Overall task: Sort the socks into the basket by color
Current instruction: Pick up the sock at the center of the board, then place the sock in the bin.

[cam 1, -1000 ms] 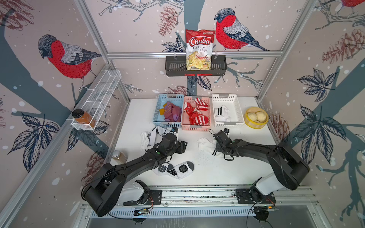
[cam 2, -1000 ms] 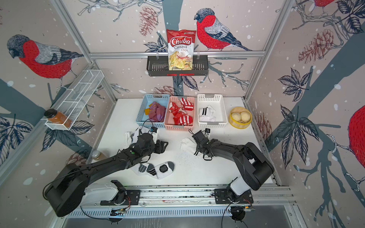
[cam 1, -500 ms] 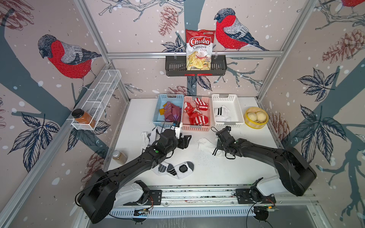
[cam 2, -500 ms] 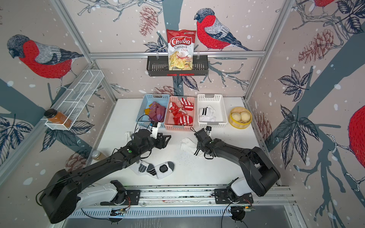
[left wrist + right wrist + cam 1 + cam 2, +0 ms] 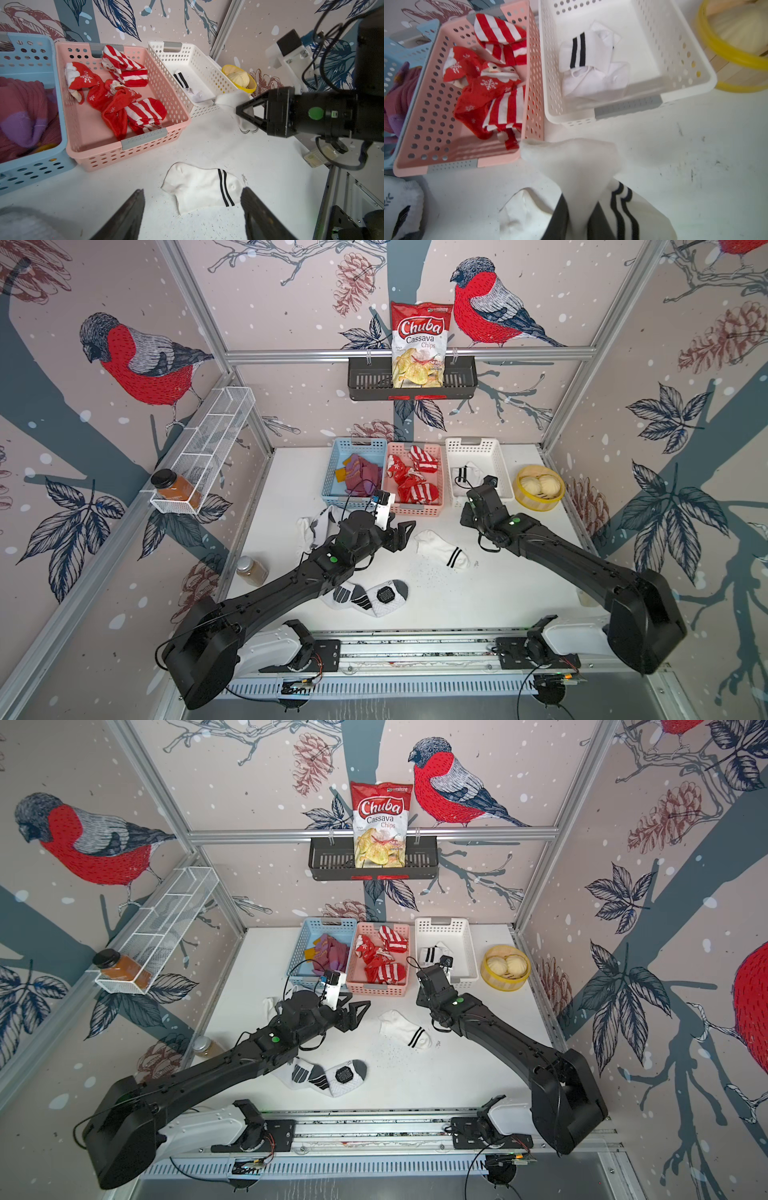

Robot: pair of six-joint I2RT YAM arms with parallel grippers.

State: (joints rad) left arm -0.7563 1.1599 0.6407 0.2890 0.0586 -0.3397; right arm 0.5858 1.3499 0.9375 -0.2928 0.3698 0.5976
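The right gripper (image 5: 238,110) has come up off the table (image 5: 519,593) since a second ago, with a white striped sock (image 5: 577,164) pinched in its closed jaws; it now hangs just in front of the white basket (image 5: 471,444), so that sock looks a short carry from its bin; the left gripper (image 5: 405,531), jaws wide and empty, has swung toward a second striped sock (image 5: 441,548); this one lies flat on the table, just ahead of its fingertips.
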